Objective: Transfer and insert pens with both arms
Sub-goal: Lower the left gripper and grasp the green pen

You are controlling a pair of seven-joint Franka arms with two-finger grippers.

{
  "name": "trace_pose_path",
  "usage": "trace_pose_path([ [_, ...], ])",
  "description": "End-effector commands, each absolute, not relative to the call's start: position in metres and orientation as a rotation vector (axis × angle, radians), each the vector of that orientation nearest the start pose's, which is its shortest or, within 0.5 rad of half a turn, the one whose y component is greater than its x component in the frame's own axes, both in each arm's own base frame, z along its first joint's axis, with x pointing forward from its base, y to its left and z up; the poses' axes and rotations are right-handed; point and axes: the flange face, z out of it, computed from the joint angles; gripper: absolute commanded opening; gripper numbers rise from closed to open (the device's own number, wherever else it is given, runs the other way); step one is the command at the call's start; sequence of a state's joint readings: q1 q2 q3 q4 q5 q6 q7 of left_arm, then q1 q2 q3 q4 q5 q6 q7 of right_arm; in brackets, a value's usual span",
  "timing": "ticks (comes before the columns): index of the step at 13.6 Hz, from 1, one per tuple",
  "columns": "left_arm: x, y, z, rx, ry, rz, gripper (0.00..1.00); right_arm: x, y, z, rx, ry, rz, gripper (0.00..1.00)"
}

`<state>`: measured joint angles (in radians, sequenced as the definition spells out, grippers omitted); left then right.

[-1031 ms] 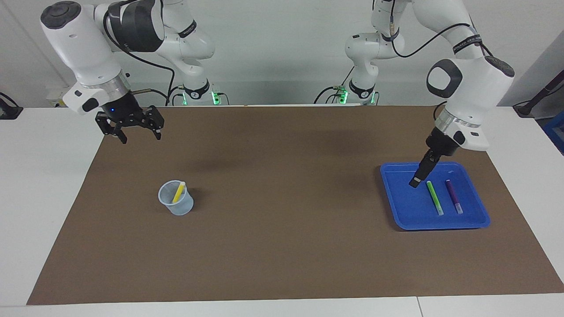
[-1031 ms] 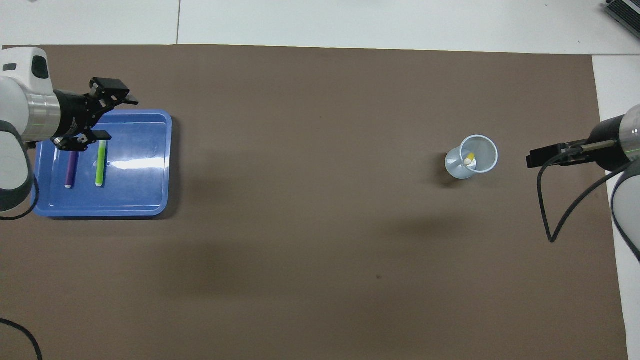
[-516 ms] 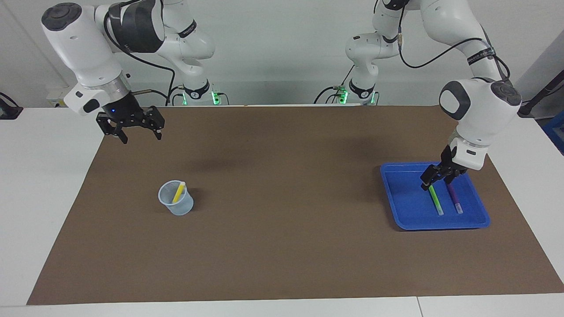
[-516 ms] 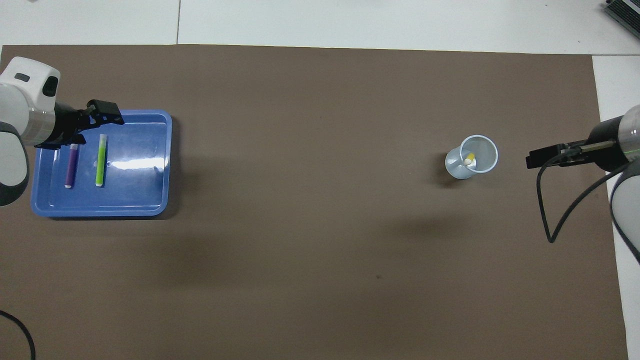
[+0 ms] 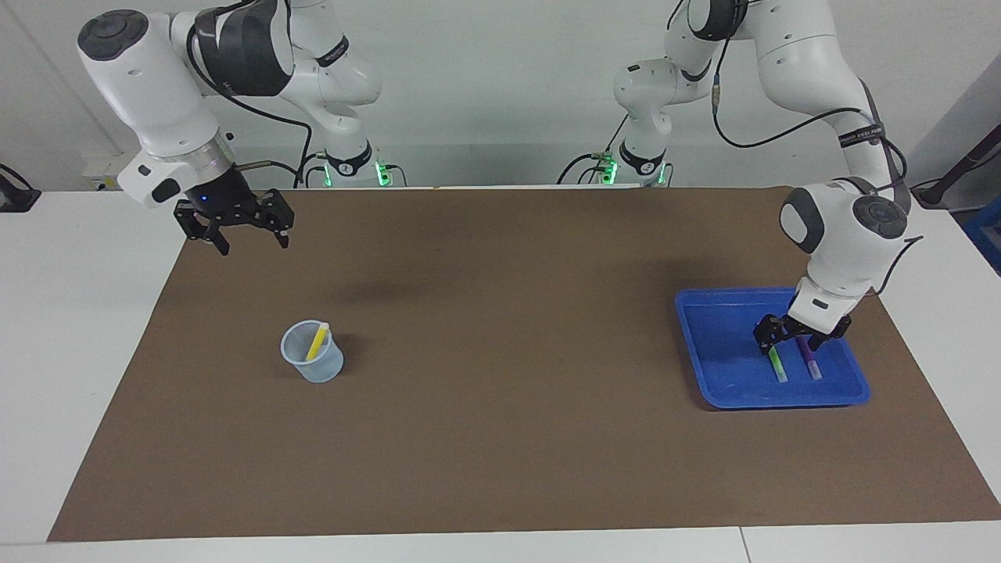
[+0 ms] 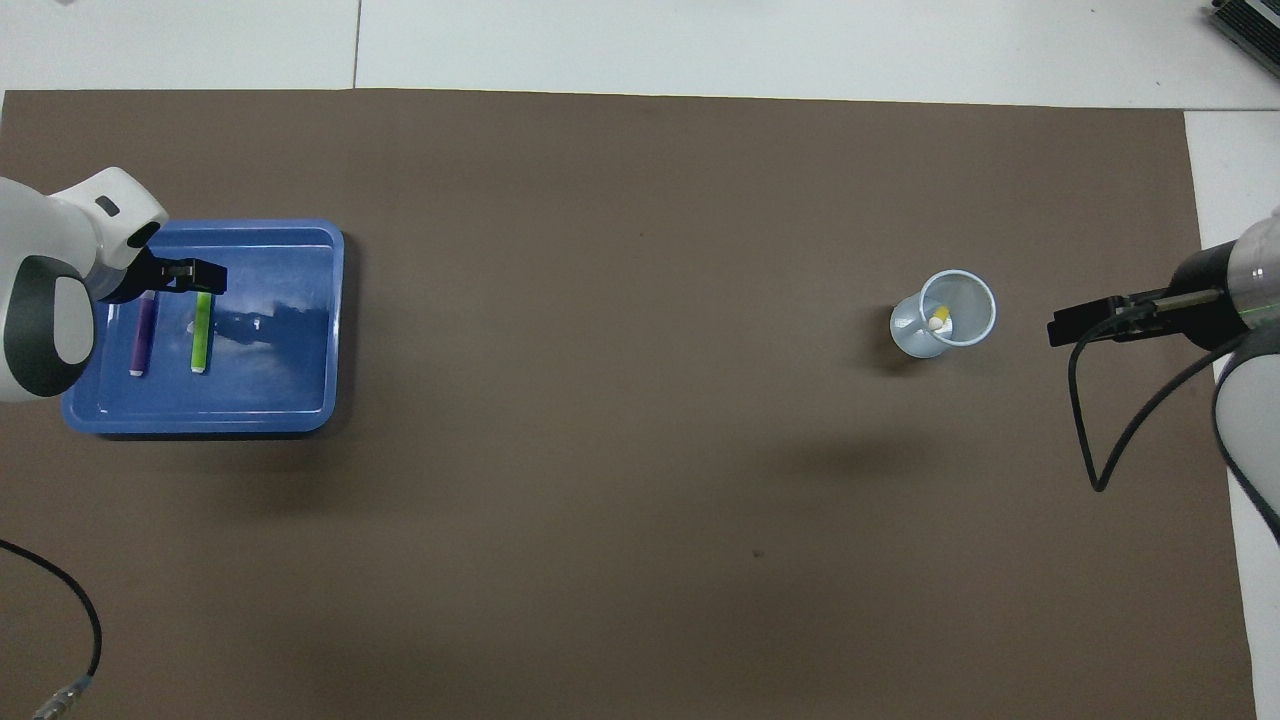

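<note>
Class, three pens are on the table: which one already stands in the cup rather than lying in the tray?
The yellow pen: it leans inside the clear cup, while the green pen and purple pen lie flat in the blue tray.

Two white robot arms, dark grey patches at the joints.
The left arm (image 5: 841,227) and right arm (image 5: 148,94) each carry a silver wrist ring above a black two-finger tool; loose black cables loop along both, black lettered bands wrap the links, and green lights glow at the bases.
</note>
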<state>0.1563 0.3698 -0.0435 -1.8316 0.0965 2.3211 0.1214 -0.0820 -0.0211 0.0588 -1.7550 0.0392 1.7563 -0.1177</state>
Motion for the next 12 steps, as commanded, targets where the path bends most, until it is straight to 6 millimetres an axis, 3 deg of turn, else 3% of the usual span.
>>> trace_pose_path([
  [1,0.639,0.084,0.325,-3.05,0.155,-0.176,1.0,0.549,-0.008,0.563,-3.13,-0.114,-0.034,1.0],
  [8,0.616,0.074,0.292,-3.061,0.179,-0.139,0.98,0.547,-0.007,0.564,-3.132,-0.117,-0.032,1.0],
  [10,0.617,0.073,0.291,-3.06,0.182,-0.15,0.89,0.547,-0.006,0.564,-3.13,-0.119,-0.032,1.0],
  [12,0.617,0.072,0.292,-3.06,0.184,-0.146,0.68,0.547,-0.006,0.564,-3.13,-0.119,-0.032,1.0],
])
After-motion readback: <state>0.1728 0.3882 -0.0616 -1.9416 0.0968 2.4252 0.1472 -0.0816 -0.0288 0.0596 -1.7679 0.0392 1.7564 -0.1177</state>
